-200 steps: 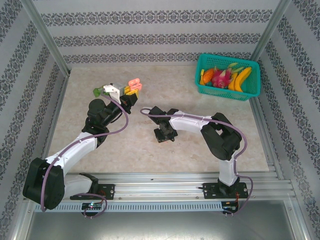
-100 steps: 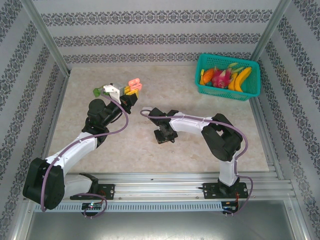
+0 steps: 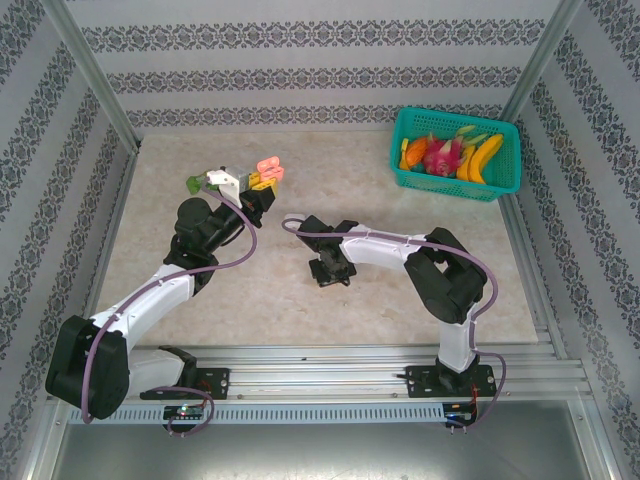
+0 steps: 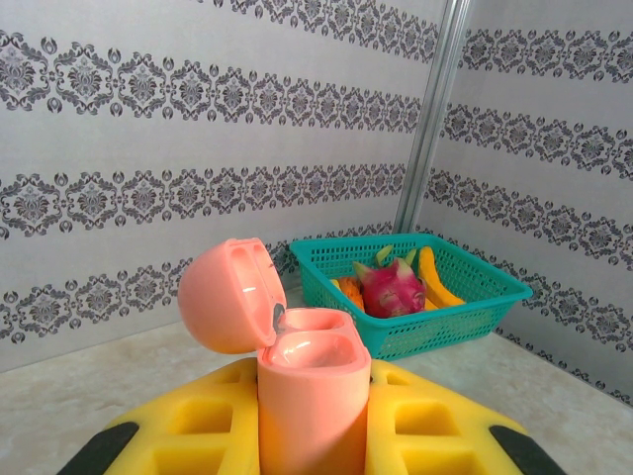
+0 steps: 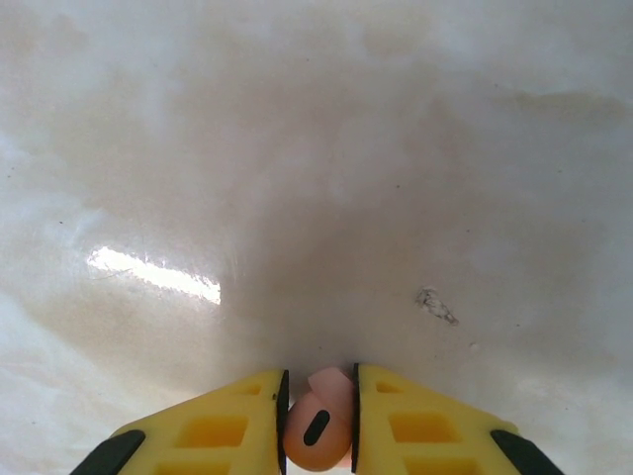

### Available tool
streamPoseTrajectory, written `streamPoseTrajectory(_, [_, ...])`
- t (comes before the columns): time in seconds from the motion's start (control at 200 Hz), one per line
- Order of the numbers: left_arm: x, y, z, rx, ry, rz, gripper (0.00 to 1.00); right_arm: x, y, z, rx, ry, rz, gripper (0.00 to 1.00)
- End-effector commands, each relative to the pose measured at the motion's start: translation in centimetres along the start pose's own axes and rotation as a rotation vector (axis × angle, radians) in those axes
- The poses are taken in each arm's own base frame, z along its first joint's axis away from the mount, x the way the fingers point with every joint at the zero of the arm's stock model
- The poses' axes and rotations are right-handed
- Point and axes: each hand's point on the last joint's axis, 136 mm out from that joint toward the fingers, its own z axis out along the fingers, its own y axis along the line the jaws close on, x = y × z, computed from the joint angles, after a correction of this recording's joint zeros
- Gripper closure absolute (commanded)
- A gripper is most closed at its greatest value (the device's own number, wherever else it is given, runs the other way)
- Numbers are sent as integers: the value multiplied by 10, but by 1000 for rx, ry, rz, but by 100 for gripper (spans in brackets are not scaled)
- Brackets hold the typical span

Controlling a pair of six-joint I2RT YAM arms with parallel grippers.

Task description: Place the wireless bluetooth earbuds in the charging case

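Note:
My left gripper (image 4: 315, 421) is shut on a pink charging case (image 4: 309, 391), held upright above the table with its lid (image 4: 226, 297) flipped open to the left and both sockets bare. From above, that pink charging case (image 3: 268, 170) sticks out past the left gripper (image 3: 258, 181) at the table's back left. My right gripper (image 5: 319, 421) is shut on a pink earbud (image 5: 318, 430), its dark oval mark facing the camera, just over the pale tabletop. The right gripper (image 3: 331, 270) points down near the table's middle.
A teal basket (image 3: 505, 170) holding fruit, among it a dragon fruit (image 4: 392, 287) and a banana (image 3: 484, 158), stands at the back right corner. Patterned walls close in the back and sides. An aluminium rail runs along the near edge.
The right gripper has shifted slightly near the table's middle. The left arm with the open case has stayed put.

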Motion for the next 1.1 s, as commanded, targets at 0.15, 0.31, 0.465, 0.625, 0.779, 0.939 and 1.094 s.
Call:
streamPoseTrajectory(0.15, [-24, -3, 4, 28, -56, 22, 100, 2, -4, -26, -23, -56, 57, 79])
streamPoseTrajectory(0.31, [-24, -3, 4, 30, -57, 21, 100, -4, -11, -34, -10, -81, 78, 79])
streamPoseTrajectory(0.465, [-24, -3, 3, 26, -55, 20, 100, -4, -31, -33, 96, -82, 107, 79])
streamPoseTrajectory(0.625, [-21, -2, 4, 26, -51, 14, 100, 5, -70, -29, 272, -51, 207, 79])
streamPoseTrajectory(0.779, [-20, -2, 5, 27, -52, 11, 100, 20, -89, -15, 321, -15, 323, 79])
streamPoseTrajectory(0.939, [-19, -2, 7, 32, -54, 3, 100, 30, -89, -2, 287, 13, 431, 79])
streamPoseTrajectory(1.094, [-20, -2, 9, 38, -58, -6, 100, 33, -80, 7, 229, 31, 519, 77])
